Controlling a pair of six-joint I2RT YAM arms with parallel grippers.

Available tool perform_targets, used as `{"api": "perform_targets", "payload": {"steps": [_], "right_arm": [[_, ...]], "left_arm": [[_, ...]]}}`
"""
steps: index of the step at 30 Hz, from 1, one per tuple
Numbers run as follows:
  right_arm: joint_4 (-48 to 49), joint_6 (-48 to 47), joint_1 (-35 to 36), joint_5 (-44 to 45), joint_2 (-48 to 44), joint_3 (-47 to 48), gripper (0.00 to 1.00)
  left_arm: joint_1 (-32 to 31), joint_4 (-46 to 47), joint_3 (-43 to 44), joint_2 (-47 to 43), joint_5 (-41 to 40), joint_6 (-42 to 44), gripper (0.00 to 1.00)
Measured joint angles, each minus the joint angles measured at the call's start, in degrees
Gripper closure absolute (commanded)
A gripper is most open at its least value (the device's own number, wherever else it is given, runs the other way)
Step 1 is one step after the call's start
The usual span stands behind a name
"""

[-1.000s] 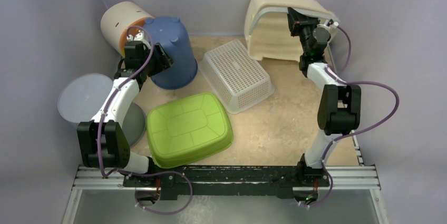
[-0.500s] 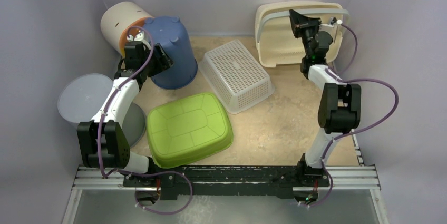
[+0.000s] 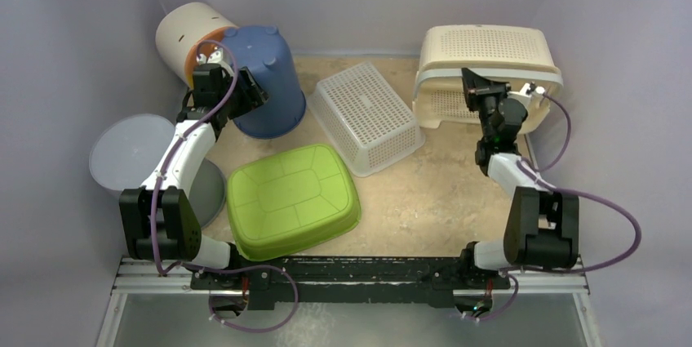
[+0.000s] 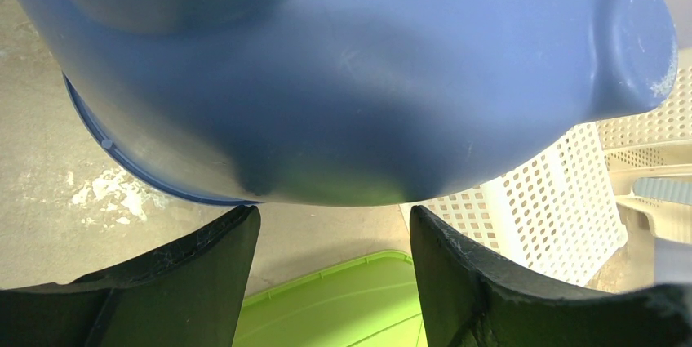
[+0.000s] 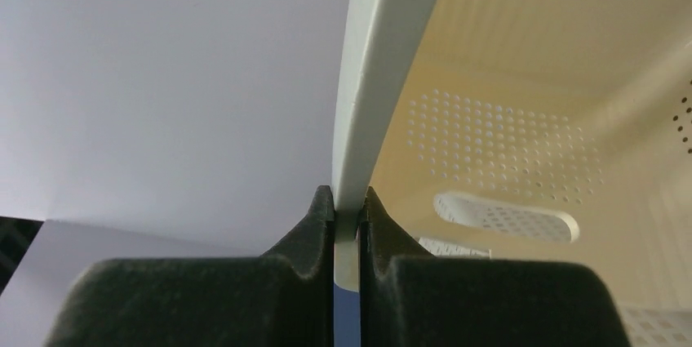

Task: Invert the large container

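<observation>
large cream basket (image 3: 488, 51): upper right of the top view, tight in the corner of the back and right walls. perforated long side faces up; body tilted, near long rim (image 3: 490, 88) raised, so a strip of inner wall shows below it. cannot tell whether the far rim touches the counter (image 3: 441, 192).

right jaws: closed on that near rim. in the right wrist view both fingers (image 5: 314, 224) press flat on the pale rim edge (image 5: 383, 53), with the basket's inside to the right of the frame.

left jaws: spread wide, holding nothing. in the left wrist view the blue bucket (image 4: 343, 77) fills the top of the frame, just ahead of the finger tips and apart from them.

edges / room:
- white basket (image 3: 367, 118), upside down at centre; its right corner is near the cream basket's left end, with no gap showing there.
- green tub (image 3: 292, 200), upside down at lower centre, its upper right edge just beside the white basket.
- blue bucket leans against a white drum (image 3: 184, 33) at upper left.
- grey round lid (image 3: 122, 155) at the left edge.
- bare counter at lower right, between the green tub and the right arm (image 3: 514, 171).
</observation>
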Motion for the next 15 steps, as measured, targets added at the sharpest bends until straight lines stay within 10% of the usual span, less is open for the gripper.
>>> {"api": "perform_targets", "payload": {"steps": [6,15], "right_arm": [[1.5,1.6,-0.6,1.5,-7.1,-8.4,1.0],[-1.0,0.4,-1.0,1.8,-6.1,-5.7,0.51]], "left_arm": [[0.0,0.0,0.0,0.0,0.0,0.0,0.33],[0.0,0.0,0.0,0.0,0.0,0.1,0.33]]}}
